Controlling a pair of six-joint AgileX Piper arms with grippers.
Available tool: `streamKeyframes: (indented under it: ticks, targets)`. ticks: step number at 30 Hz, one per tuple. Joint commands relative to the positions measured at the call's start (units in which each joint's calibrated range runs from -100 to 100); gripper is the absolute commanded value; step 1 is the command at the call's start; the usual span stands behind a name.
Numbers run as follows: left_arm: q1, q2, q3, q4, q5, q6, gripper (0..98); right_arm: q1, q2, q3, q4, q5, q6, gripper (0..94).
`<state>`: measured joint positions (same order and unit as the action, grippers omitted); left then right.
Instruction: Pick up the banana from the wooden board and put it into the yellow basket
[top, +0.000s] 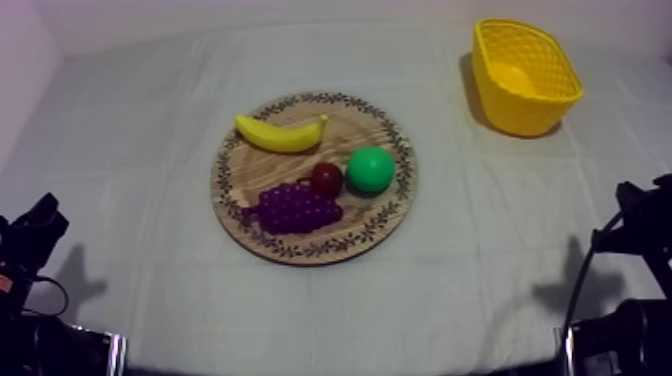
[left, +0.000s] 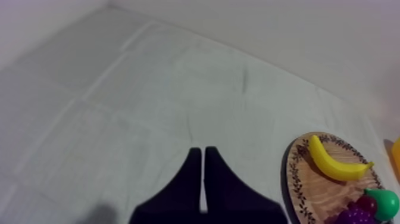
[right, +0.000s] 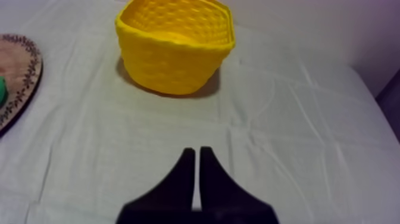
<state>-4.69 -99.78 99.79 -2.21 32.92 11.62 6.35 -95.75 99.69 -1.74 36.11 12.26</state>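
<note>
Both the left gripper (left: 202, 150) and right gripper (right: 197, 150) had fingers pressed together on nothing; banana (top: 280, 135) lay at the far edge of the wooden board (top: 402, 165), well apart from the yellow basket (top: 515, 110), and looked like light, stiff, slick plastic, best pinched across its thick middle.

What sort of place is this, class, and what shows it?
Likely a robot practice bench, not a kitchen: a cloth-covered table, a toy banana on a wooden board, and the left gripper and right gripper shut at either side.
</note>
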Motion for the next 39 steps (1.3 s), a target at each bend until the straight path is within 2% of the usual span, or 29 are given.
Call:
streamKeyframes:
  ticks: [1,20,22,25,28,30,35,39]
  targets:
    - [0.0,0.0,0.0,0.03,0.0,0.0,0.1,-0.4,0.0,0.0,0.0,0.0,-0.2,0.3]
    - [0.0,0.0,0.0,0.03,0.0,0.0,0.1,-0.4,0.0,0.0,0.0,0.0,-0.3,0.3]
    - [0.0,0.0,0.0,0.03,0.0,0.0,0.1,-0.6,0.0,-0.1,0.1,1.3,-1.4,0.3]
    - [0.0,0.0,0.0,0.03,0.0,0.0,0.1,-1.9,0.8,-0.9,1.9,4.5,-3.0,0.3]
    - [0.0,0.0,0.0,0.03,0.0,0.0,0.1,-3.2,4.1,-4.4,2.1,7.8,0.9,0.3]
    - [0.0,0.0,0.0,0.03,0.0,0.0,0.1,-4.1,7.5,-7.2,1.5,7.0,3.2,0.3]
    - [0.0,0.0,0.0,0.03,0.0,0.0,0.1,-6.5,20.4,-17.8,-2.0,3.5,8.1,0.3]
    - [0.0,0.0,0.0,0.03,0.0,0.0,0.1,-10.3,32.5,-30.4,-4.5,4.5,11.2,0.3]
